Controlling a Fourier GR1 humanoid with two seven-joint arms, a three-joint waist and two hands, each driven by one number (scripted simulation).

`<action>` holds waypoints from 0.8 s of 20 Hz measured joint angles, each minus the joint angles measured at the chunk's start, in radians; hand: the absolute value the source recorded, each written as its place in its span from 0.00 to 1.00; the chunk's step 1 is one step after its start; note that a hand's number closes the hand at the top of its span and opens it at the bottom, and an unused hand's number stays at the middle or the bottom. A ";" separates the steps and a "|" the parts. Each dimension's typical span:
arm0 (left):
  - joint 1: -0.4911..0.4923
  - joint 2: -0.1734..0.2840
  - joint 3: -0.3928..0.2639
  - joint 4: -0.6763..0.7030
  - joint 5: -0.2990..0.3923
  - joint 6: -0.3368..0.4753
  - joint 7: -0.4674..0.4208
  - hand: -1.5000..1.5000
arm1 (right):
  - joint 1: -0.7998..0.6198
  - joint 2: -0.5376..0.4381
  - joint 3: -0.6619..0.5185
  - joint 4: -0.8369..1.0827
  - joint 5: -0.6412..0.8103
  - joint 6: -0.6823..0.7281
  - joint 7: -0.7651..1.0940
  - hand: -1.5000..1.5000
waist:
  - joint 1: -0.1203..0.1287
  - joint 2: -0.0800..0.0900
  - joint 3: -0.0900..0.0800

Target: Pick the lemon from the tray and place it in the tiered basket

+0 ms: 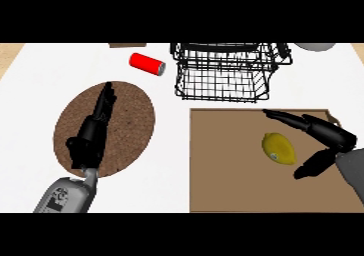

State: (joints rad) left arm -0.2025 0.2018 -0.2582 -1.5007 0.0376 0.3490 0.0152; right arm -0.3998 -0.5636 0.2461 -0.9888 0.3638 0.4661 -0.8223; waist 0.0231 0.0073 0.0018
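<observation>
On white counter, brown tray, perhaps wooden floor

The lemon is yellow and oval, lying on its side on the tray, near the tray's middle, its long axis running diagonally from back left to front right. The tray is a flat brown square on the white surface. The tiered basket, of black wire, stands upright just behind the tray's far edge.

white counter top, pale wood strips at both far corners
</observation>
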 measured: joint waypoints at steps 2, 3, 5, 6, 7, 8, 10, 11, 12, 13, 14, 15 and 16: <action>0.000 -0.006 -0.009 -0.020 -0.015 0.011 0.026 0.50 | -0.023 0.017 0.003 0.027 -0.023 -0.009 0.003 1.00 | -0.001 -0.002 0.000; 0.011 -0.001 -0.005 -0.028 -0.014 0.006 0.025 0.50 | -0.024 0.030 0.008 0.040 -0.024 -0.025 -0.001 1.00 | -0.003 -0.003 0.000; 0.021 -0.004 -0.002 -0.035 -0.020 0.003 0.022 0.50 | -0.043 0.051 0.008 0.077 -0.017 -0.067 -0.031 1.00 | -0.004 -0.004 -0.002; 0.035 -0.008 -0.009 -0.047 -0.027 0.005 0.024 0.50 | -0.048 0.062 0.006 0.088 -0.013 -0.092 -0.045 1.00 | -0.005 -0.006 -0.002; 0.037 -0.008 -0.002 -0.045 -0.024 -0.003 0.020 0.50 | -0.054 0.073 0.005 0.096 -0.008 -0.114 -0.057 1.00 | -0.007 -0.007 -0.003; 0.045 -0.004 0.003 -0.055 -0.024 -0.009 0.025 0.50 | -0.058 0.077 0.001 0.103 -0.003 -0.132 -0.070 1.00 | -0.008 -0.007 -0.003; 0.045 -0.006 0.013 -0.057 -0.033 -0.012 0.033 0.50 | -0.065 0.086 -0.009 0.107 -0.002 -0.152 -0.081 1.00 | -0.011 -0.008 -0.003; 0.053 -0.008 0.017 -0.060 -0.035 -0.015 0.028 0.50 | -0.072 0.097 -0.014 0.126 0.004 -0.166 -0.091 1.00 | -0.012 -0.009 -0.004; 0.046 -0.016 0.017 -0.065 -0.039 -0.015 0.041 0.50 | -0.082 0.105 -0.021 0.143 0.005 -0.171 -0.092 1.00 | -0.012 -0.009 -0.004; 0.058 -0.016 0.015 -0.076 -0.041 -0.016 0.039 0.50 | -0.090 0.118 -0.016 0.136 0.019 -0.192 -0.046 1.00 | -0.013 -0.011 -0.005; 0.054 -0.019 0.014 -0.075 -0.044 -0.013 0.044 0.50 | -0.102 0.135 -0.003 0.128 0.046 -0.221 0.023 1.00 | -0.015 -0.015 -0.008; 0.052 -0.017 0.015 -0.075 -0.044 -0.015 0.045 0.50 | -0.115 0.146 0.011 0.126 0.078 -0.250 0.096 1.00 | -0.013 -0.019 -0.011; 0.054 -0.015 0.014 -0.074 -0.045 -0.016 0.044 0.50 | -0.127 0.148 0.023 0.130 0.111 -0.275 0.170 1.00 | -0.010 -0.023 -0.014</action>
State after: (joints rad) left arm -0.1482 0.1865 -0.2437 -1.5746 -0.0076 0.3335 0.0592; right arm -0.5268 -0.4158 0.2688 -0.8592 0.4747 0.1909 -0.6528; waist 0.0132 -0.0154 -0.0126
